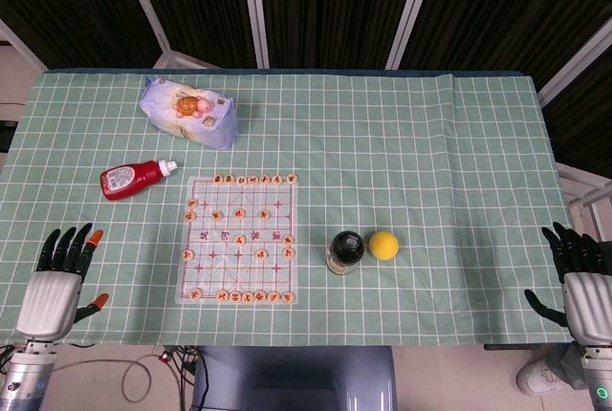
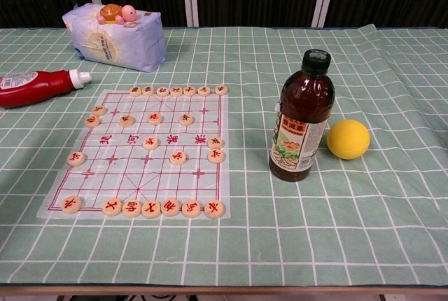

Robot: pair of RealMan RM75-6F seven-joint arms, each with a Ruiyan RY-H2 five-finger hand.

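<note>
— Where are the hands right now?

— Left hand [image 1: 53, 282] is raised above the near left edge of the table [image 1: 459, 143], fingers spread, holding nothing. Right hand [image 1: 581, 282] sits at the far right edge, fingers apart too, nothing in it.

— What's closest to the left one?

— The chess board [image 1: 239, 239], a clear sheet with round pieces [image 2: 150, 208] along its near and far rows and a few scattered mid-board. Red characters on them, too small to read.

— Containers?

— A dark bottle [image 2: 301, 122] stands upright right of the board, black cap on, brown liquid inside; its label isn't legible. A yellow ball [image 2: 348, 138] sits just beside it. A red squeeze bottle [image 1: 134, 179] lies on its side, white cap on, and a pale packet [image 1: 188, 111] lies beyond.
</note>
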